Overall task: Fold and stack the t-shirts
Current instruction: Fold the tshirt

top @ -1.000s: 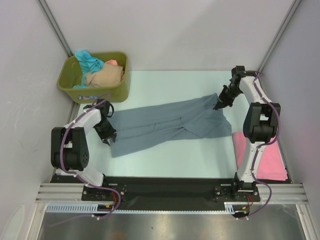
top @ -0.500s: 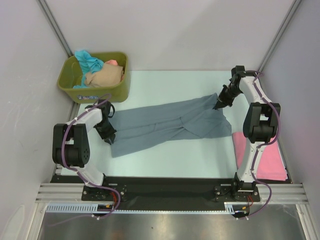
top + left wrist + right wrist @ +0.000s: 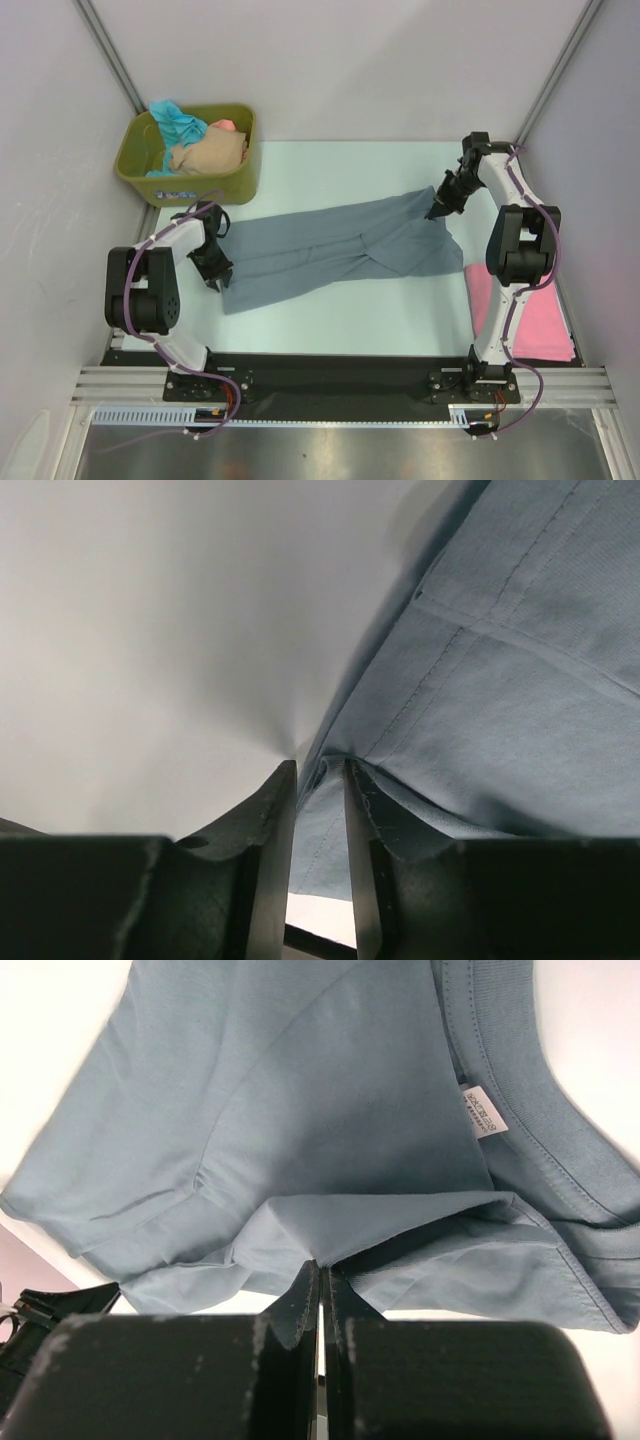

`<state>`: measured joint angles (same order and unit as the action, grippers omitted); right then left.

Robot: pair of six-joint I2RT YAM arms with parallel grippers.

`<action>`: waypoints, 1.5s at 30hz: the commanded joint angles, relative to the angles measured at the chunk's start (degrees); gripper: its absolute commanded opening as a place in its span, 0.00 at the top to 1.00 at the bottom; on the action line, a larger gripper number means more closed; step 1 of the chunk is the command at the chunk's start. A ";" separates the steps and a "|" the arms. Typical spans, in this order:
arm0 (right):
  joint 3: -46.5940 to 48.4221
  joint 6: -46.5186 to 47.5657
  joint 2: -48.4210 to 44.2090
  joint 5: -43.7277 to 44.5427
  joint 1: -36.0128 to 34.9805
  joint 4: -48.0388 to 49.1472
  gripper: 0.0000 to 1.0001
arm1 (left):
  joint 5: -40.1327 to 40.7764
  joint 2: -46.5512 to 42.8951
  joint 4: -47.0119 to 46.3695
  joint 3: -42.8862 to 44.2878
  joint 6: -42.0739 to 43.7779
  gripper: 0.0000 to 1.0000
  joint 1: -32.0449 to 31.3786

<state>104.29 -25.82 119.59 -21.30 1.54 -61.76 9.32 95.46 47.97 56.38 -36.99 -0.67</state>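
Note:
A slate grey-blue t-shirt [image 3: 340, 250] lies spread out across the table from left to right. My left gripper [image 3: 220, 278] is at its left end. In the left wrist view its jaws [image 3: 318, 770] stand slightly apart with a puckered hem of the shirt [image 3: 500, 680] between them. My right gripper [image 3: 436, 210] is at the shirt's far right corner. In the right wrist view it [image 3: 322, 1265] is shut tight on a fold of the shirt [image 3: 330, 1110] near the collar and its white label [image 3: 480, 1115]. A pink t-shirt [image 3: 540, 310] lies flat at the right edge, partly behind the right arm.
An olive-green tub [image 3: 240, 170] stands at the back left, just beyond the left gripper. It holds a teal shirt [image 3: 178, 122], a beige shirt [image 3: 210, 150] and a bit of salmon cloth [image 3: 225, 125]. Pale walls close in on the left, back and right.
The left arm's elbow and gripper have shifted slightly at the shirt's left end. The right arm and the shirt look unmoved.

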 commanded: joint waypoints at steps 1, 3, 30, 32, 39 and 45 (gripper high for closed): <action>0.03 0.60 -2.78 -0.94 -0.40 0.41 1.00 | 1.31 1.66 -2.17 -1.71 0.43 0.70 0.40; 0.04 0.60 -2.96 -0.94 -0.49 0.41 1.00 | 2.36 1.22 -2.44 -1.80 0.43 0.76 0.40; 3.20 -0.19 -2.52 -1.38 -0.75 0.06 1.00 | 9.31 -8.28 7.93 9.53 0.95 1.00 0.40; 4.07 -0.37 -2.00 -1.20 -0.75 0.32 1.00 | 9.05 -6.35 7.50 11.99 1.66 0.99 0.40; 5.66 -1.24 0.82 -1.73 -0.75 0.76 1.00 | 9.22 1.74 5.13 18.14 4.21 1.00 0.40; 6.01 -2.82 1.52 -3.04 -0.75 2.60 1.00 | 10.45 5.26 3.72 20.17 5.96 1.00 0.40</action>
<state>108.03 -27.24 120.90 -22.74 0.95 -60.90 17.43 100.29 53.08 73.60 -33.36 -0.69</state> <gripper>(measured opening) 0.010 0.008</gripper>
